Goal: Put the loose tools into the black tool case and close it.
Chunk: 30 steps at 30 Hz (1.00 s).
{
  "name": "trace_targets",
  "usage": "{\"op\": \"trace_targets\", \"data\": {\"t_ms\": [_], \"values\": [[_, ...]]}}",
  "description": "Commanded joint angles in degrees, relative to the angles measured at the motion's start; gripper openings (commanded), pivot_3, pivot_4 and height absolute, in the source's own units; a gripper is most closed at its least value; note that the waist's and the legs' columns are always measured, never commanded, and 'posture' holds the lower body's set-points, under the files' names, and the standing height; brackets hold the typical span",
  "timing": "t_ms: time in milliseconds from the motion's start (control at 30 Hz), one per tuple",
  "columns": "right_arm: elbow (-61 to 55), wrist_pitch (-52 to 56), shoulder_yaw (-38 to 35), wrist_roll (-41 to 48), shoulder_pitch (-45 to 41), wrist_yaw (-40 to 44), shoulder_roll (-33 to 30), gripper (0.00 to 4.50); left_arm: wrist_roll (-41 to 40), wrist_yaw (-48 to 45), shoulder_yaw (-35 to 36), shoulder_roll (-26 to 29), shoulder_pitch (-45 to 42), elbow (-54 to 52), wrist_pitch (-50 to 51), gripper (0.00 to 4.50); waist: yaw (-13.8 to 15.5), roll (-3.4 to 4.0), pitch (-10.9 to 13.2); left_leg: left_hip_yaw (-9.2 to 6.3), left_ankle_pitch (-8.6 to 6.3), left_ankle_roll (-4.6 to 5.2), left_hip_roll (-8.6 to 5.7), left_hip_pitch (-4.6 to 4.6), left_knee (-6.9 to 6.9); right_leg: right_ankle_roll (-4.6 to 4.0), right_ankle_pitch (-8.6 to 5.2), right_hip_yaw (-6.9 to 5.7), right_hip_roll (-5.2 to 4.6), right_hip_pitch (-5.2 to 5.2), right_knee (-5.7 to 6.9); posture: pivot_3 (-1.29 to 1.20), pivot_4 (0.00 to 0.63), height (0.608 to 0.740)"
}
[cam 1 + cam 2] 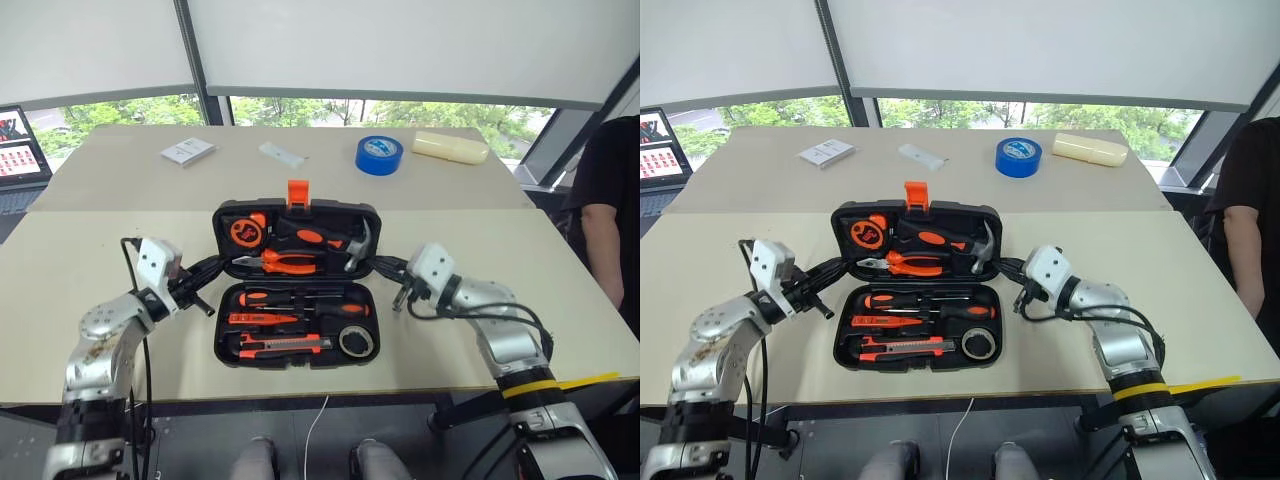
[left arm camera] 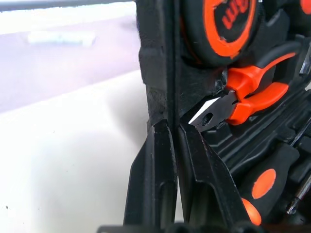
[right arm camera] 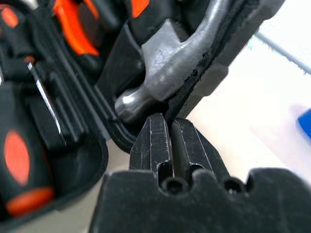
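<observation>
Black tool case (image 1: 297,285) lies open on the worktop (image 1: 80,270), near the front edge, about midway between the side edges. Lid half toward the far edge, orange latch (image 1: 298,193) standing up at its far rim. Lid holds tape measure (image 1: 246,231), pliers (image 1: 285,263) and hammer (image 1: 355,246). Near half holds the screwdrivers (image 1: 290,298), utility knife (image 1: 285,345) and small dark tape ring (image 1: 357,342), all seated in slots.

Left tool (image 1: 218,265) sits at the case's left side, at the hinge line; fingers pressed together, tips against the rim of the lid half. Whether any rim is pinched between them cannot be told. Left forearm reaches in level from the front-left, pointing inward.

Right tool (image 1: 382,266) sits at the case's right side, also at the hinge line; fingers closed, tips touching the lid's edge just below the hammer head. Right forearm comes in level from the front-right, pointing inward.

Blue tape roll (image 1: 379,154) lies well apart, near the far edge.
</observation>
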Motion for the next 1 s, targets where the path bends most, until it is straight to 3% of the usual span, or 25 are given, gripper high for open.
{"op": "trace_targets", "data": {"t_ms": [33,100,167,200,300,333,400,433,500,567,633,733,1000], "values": [[5.2,-16.3,-0.8,-9.9,3.2,-7.1,-4.9,0.0,3.3,-1.1,2.4,2.4,7.5,-0.9,-8.6,0.73,0.0,0.02,0.0,0.04,-0.01,-0.01,0.0,0.21,-0.05,-0.01,-0.02,0.0,-0.02,0.2,-0.05,0.0,0.15,0.74],[7.0,-21.8,0.3,-13.2,4.9,-10.2,-5.7,0.74,2.0,-0.8,3.6,2.1,10.8,-1.1,-9.3,1.21,0.1,0.02,0.0,0.11,-0.01,-0.01,0.03,0.38,-0.1,-0.03,-0.07,0.02,-0.03,0.35,-0.25,0.0,0.15,0.74],[7.5,-24.6,1.0,-14.6,6.8,-11.7,-6.3,1.17,1.8,-1.2,4.4,2.7,13.6,-0.9,-10.9,1.81,0.5,-0.01,0.0,0.11,0.0,0.0,0.04,0.36,-0.03,-0.02,-0.06,0.04,-0.04,0.37,-0.26,0.0,0.15,0.74],[7.9,-25.5,1.1,-15.1,7.3,-12.4,-6.6,1.63,1.9,-1.2,4.6,2.9,14.3,-0.8,-11.2,2.27,0.5,-0.01,0.0,0.13,0.0,0.0,0.03,0.36,0.01,-0.02,-0.06,0.03,-0.07,0.41,-0.29,0.0,0.15,0.74],[7.2,-24.4,-1.1,-13.8,10.8,-13.7,-7.9,2.64,2.2,0.5,6.1,4.1,14.8,1.6,-9.3,3.33,0.5,-0.01,0.0,0.17,0.05,0.01,0.04,0.36,0.05,-0.05,-0.07,0.09,-0.07,0.43,-0.31,0.0,0.15,0.74],[5.7,-21.7,-1.6,-10.1,13.3,-10.9,-9.0,2.98,1.3,0.3,6.6,4.8,13.7,3.1,-8.2,3.37,0.4,-0.01,0.0,0.17,0.1,0.01,0.04,0.37,0.05,-0.06,-0.07,0.11,-0.06,0.42,-0.32,0.0,0.15,0.74],[2.7,-18.0,-2.0,-3.5,17.0,-6.3,-10.6,2.98,-0.3,-0.9,6.6,5.7,11.5,4.9,-6.5,3.37,0.8,-0.01,0.0,0.17,0.13,-0.02,0.04,0.42,0.06,-0.04,-0.07,0.11,-0.07,0.49,-0.32,0.0,0.15,0.74],[-2.8,-11.3,-2.0,5.5,21.0,-1.3,-11.9,2.82,-1.1,-1.7,6.0,6.2,9.3,5.8,-5.1,3.14,0.9,-0.03,0.0,0.16,0.14,-0.02,0.05,0.44,0.04,-0.03,-0.08,0.08,-0.06,0.59,-0.32,0.0,0.15,0.74],[-13.1,-1.4,-3.3,18.6,27.3,3.9,-14.2,2.3,-1.3,-3.3,3.8,7.1,4.3,7.6,-2.3,2.62,1.5,-0.03,0.0,0.16,0.13,-0.03,0.07,0.64,0.04,-0.05,-0.1,0.08,-0.08,0.91,-0.39,0.0,0.15,0.74],[-19.8,5.8,-4.1,24.4,30.9,6.3,-16.3,1.64,-0.6,-4.7,1.9,7.6,0.7,9.2,-1.1,1.93,1.7,-0.08,0.0,0.17,0.08,-0.11,0.11,0.79,0.05,-0.12,-0.21,0.07,-0.07,1.09,-0.4,0.0,0.15,0.74],[-27.1,12.1,-2.6,25.7,34.4,9.5,-19.8,0.97,1.6,-5.9,-1.2,7.6,-5.6,13.3,-1.1,1.3,1.6,-0.03,0.0,0.18,0.07,-0.12,0.08,0.8,0.07,-0.01,-0.23,0.11,-0.08,1.12,-0.42,0.0,0.15,0.74],[-34.3,17.9,-0.5,25.9,34.6,9.5,-20.1,0.0,4.3,-8.3,-5.4,7.5,-13.2,19.5,-1.7,0.2,1.4,-0.19,-0.1,0.16,0.07,-0.12,0.07,0.85,0.07,0.04,-0.21,0.14,-0.01,1.12,-0.43,0.0,0.15,0.74],[-39.0,32.1,9.0,18.6,25.5,8.2,-15.7,0.0,9.8,-18.0,-14.6,8.1,-23.0,30.8,-1.6,0.1,1.0,-0.23,-0.1,0.1,0.15,0.03,0.06,0.76,0.02,0.23,-0.21,0.15,0.09,0.98,-0.43,0.0,0.15,0.74]]}}
